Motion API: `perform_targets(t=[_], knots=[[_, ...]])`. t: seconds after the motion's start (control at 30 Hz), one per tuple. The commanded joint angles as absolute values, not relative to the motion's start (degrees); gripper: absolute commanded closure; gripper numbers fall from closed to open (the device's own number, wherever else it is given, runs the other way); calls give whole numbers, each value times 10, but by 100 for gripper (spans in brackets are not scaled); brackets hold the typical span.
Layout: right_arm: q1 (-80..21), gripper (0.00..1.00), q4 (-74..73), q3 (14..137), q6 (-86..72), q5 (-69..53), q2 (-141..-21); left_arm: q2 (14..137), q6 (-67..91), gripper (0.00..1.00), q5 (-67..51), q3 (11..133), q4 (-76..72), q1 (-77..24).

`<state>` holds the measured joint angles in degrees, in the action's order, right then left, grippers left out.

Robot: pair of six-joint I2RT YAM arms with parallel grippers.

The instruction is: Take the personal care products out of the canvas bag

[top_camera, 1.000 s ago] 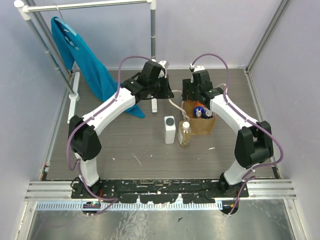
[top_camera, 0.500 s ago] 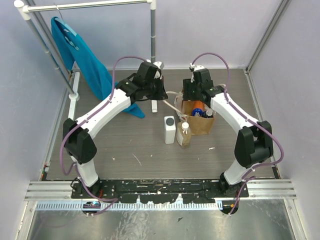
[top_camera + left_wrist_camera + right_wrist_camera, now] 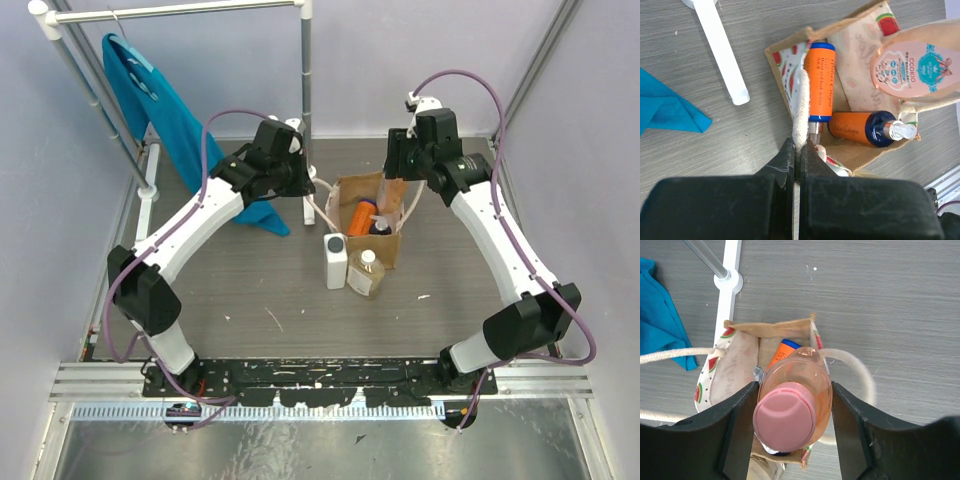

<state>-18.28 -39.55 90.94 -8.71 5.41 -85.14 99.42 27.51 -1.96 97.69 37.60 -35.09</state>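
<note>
Pink bottle [image 3: 792,410] up over the canvas bag [image 3: 392,250], and we can see lettering on its label.
We see the right claw [image 3: 792,420] clamped on the pink bottle's sides, above the open bag. The left claw [image 3: 800,152] is pinched tight on a pale cord handle [image 3: 801,100]. Two orange bottles [image 3: 820,82] lie inside, one with "Cologne" in script on it. The white bottle [image 3: 335,262] and amber bottle [image 3: 366,276] stand on the table [image 3: 250,290] just in front.
</note>
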Motion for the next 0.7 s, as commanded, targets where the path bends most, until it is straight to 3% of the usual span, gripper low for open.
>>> perform_targets(t=[0.0, 0.33, 0.53, 0.67], knots=[[-182, 91, -354, 955, -89, 50, -821, 958, 273, 100, -4, 972, 369, -341], [-182, 91, -386, 1041, -84, 57, -840, 947, 268, 100, -1, 955, 375, -328], [-182, 91, -456, 1173, -59, 107, -874, 941, 266, 100, -2, 944, 379, -321], [-177, 90, -464, 1164, -60, 158, -863, 932, 262, 100, 3, 939, 386, -314]])
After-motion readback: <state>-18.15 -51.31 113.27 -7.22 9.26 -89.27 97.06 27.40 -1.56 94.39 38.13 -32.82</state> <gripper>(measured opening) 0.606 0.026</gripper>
